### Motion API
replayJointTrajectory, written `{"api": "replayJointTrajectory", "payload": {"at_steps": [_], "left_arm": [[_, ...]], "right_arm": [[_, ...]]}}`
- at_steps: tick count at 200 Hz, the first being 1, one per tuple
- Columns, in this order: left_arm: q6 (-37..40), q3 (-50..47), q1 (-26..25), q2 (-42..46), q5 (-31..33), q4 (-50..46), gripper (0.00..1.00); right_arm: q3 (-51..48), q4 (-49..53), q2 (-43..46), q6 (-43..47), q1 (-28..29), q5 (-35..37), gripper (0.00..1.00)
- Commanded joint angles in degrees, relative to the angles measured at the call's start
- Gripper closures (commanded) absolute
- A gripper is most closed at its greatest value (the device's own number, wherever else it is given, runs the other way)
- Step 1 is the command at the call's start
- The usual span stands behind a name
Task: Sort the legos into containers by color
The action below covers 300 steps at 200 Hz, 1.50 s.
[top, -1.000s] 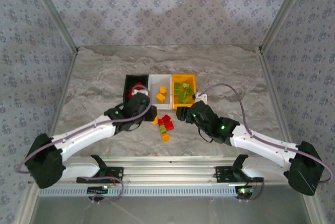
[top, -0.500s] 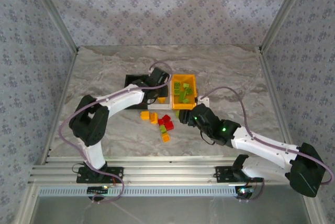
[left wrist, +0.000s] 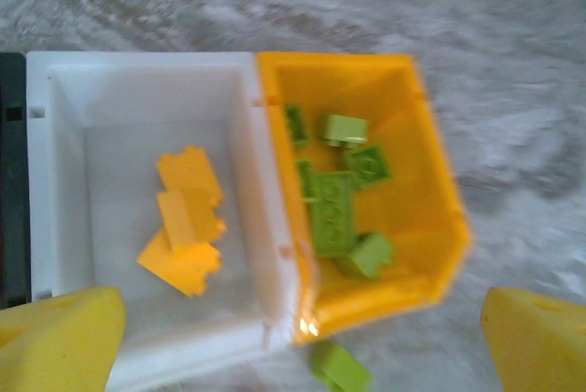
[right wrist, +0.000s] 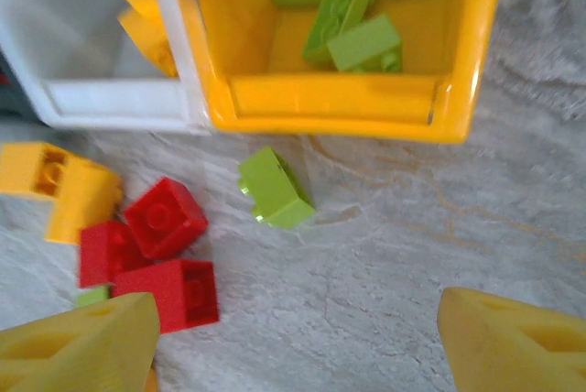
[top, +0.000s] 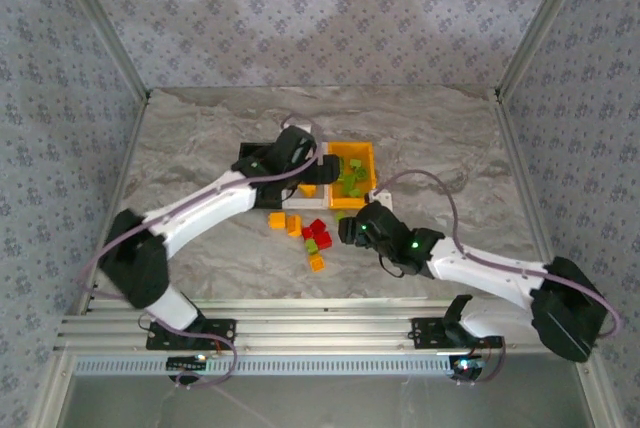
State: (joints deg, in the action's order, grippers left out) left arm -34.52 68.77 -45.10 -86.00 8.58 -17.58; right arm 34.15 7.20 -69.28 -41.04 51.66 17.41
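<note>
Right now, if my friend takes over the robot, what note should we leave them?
Left claw: open, empty, above the white bin and orange-yellow bin.
Right claw: open, empty, above the table beside the loose pile.
Done: some orange legos in the white bin, several green legos in the orange-yellow bin.
Left to do: one green lego just in front of the orange-yellow bin, red legos and loose orange legos beside it. The black bin is next to the white one.

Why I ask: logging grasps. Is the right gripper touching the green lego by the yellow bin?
Apart. Right wrist view: bare table separates green lego from right gripper.
</note>
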Motion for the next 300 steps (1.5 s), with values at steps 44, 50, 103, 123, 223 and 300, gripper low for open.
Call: {"api": "replayJointTrajectory", "payload": {"at_steps": [44, 50, 103, 123, 223, 300], "left_arm": [[-7.2, -23.8, -6.4, 22.9, 1.7, 2.2, 0.00], [-8.2, -26.1, -6.7, 24.9, 2.1, 2.0, 0.01], [-15.8, -39.5, -7.4, 40.1, 4.0, -1.2, 0.00], [-17.8, -41.9, -7.5, 44.0, 5.0, -3.9, 0.00], [-19.2, -45.1, -7.5, 51.4, 7.0, -8.3, 0.00], [-19.4, -46.2, -7.5, 52.0, 8.2, -8.5, 0.00]], "right_arm": [[5.3, -7.8, -14.2, 4.5, -3.3, -5.2, 0.22], [5.6, -8.4, -15.1, 4.5, -3.6, -5.6, 0.23], [10.1, -10.5, -23.2, 7.2, -5.6, -8.0, 0.30], [11.8, -10.3, -25.6, 7.8, -6.1, -8.0, 0.35], [9.0, -6.8, -16.7, 6.3, -2.3, -1.8, 0.73], [21.4, 5.1, -12.8, 8.4, -9.6, 0.0, 0.75]]}}
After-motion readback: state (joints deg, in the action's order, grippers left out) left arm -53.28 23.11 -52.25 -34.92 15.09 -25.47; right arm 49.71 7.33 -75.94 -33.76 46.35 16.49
